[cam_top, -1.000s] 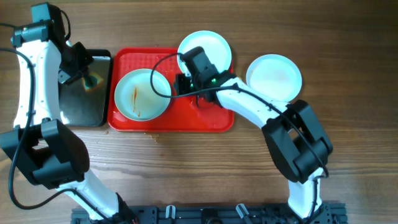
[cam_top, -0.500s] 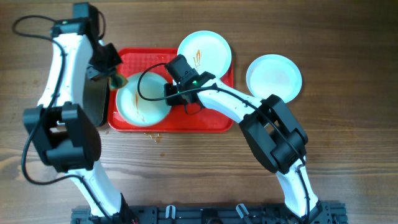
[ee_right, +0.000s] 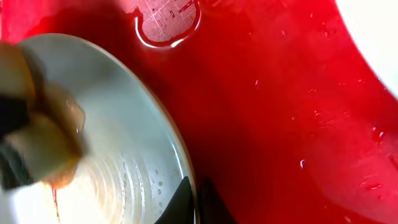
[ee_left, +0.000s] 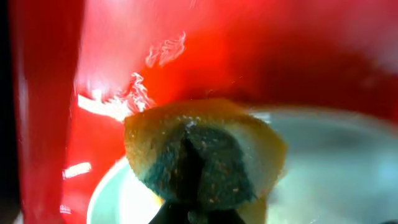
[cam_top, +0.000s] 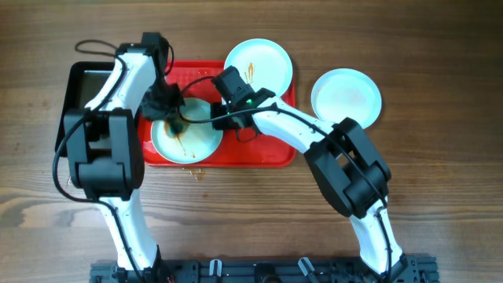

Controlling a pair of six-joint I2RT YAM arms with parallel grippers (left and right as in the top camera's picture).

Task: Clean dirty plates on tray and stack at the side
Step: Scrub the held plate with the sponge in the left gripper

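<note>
- The left arm (cam_top: 106,157) rises from the near edge and reaches far. Its wrist hooks back toward the near right.
- The left end effector (cam_top: 171,110) points down, fingers clamped on a sponge (ee_left: 205,155).
- The right arm (cam_top: 346,165) stretches from its near base toward the far left.
- The right end effector (ee_right: 194,202) pinches the rim of a plate (ee_right: 124,118), fingers nearly together.
</note>
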